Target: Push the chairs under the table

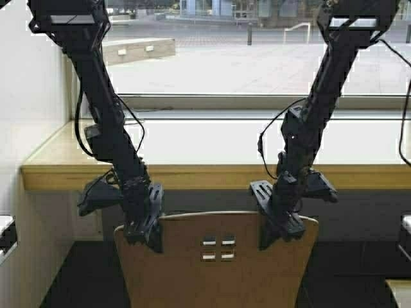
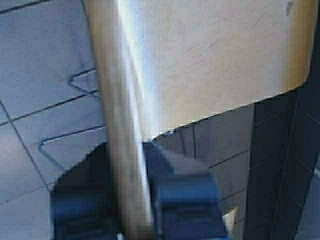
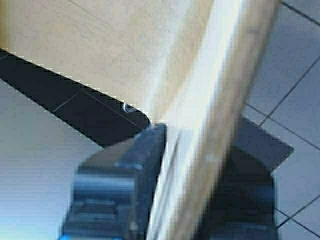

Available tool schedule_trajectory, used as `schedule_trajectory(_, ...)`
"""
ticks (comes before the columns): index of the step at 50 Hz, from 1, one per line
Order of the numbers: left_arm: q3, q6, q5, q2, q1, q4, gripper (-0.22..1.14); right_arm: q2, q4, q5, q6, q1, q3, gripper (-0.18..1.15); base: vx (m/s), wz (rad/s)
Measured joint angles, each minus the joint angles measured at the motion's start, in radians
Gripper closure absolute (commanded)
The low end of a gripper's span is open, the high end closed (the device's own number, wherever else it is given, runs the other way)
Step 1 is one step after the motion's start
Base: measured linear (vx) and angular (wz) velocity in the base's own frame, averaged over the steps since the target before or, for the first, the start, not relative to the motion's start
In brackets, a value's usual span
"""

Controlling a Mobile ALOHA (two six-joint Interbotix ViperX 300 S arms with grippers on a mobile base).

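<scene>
One tan plywood chair (image 1: 218, 263) with small square cutouts stands at the bottom centre, its back facing me, in front of the table (image 1: 212, 176) with its thick yellowish front edge. My left gripper (image 1: 146, 232) is shut on the left top edge of the chair back (image 2: 120, 125). My right gripper (image 1: 280, 228) is shut on the right top edge of the chair back (image 3: 220, 115). In both wrist views a dark finger sits on each side of the back's edge. The chair's seat (image 2: 210, 50) and chrome legs (image 2: 75, 85) show below.
A white wall (image 1: 32, 96) closes the left side beside the table's end. A large window (image 1: 257, 51) runs behind the table. Parts of my own body show at the left edge (image 1: 6, 234) and right edge (image 1: 406, 231). The floor is dark tile (image 2: 30, 130).
</scene>
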Motion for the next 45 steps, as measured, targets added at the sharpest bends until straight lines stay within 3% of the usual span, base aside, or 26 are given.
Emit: schedule_trajectory(45, -0.015, 0.002, 0.000, 0.018, 0.011, 0.000, 0.87, 0.017, 0.002, 0.020, 0.002, 0.000, -0.009, 0.92, 0.26, 0.00)
